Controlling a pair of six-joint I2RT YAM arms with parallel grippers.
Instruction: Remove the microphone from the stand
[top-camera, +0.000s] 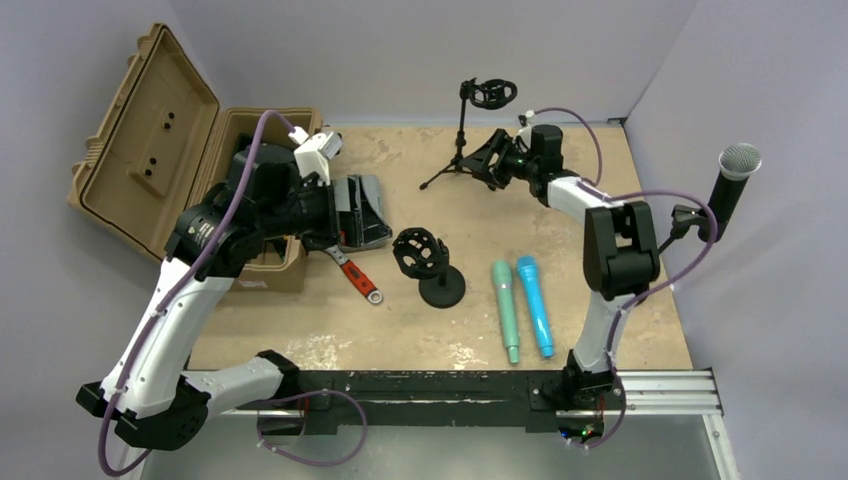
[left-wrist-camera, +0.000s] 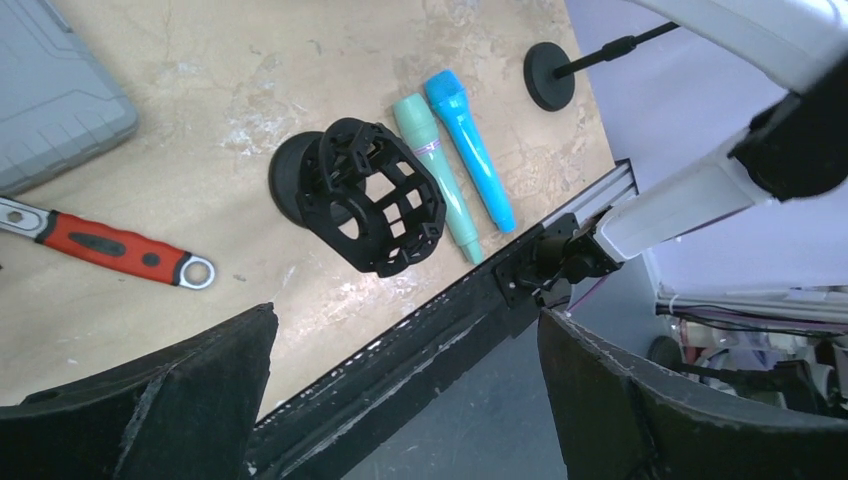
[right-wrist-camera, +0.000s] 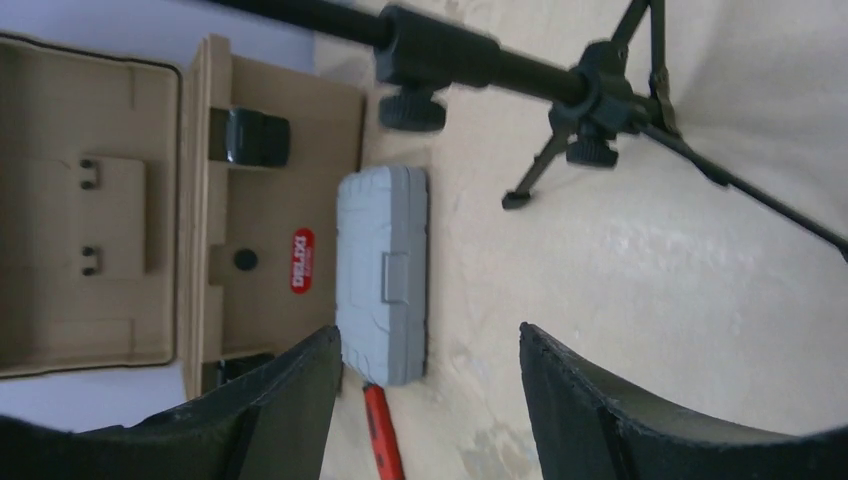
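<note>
A black microphone with a silver grille stands tilted in a clip at the far right, beyond the table edge. The round base of its stand shows in the left wrist view. My right gripper is open and empty beside a black tripod stand, far from the microphone. In the right wrist view the gripper hangs over bare table below the tripod. My left gripper is open and empty over the grey case; in its own view the gripper is open.
An empty shock mount on a round base stands mid-table, with a green microphone and a blue microphone lying to its right. A red-handled wrench, a grey case and an open tan case are on the left.
</note>
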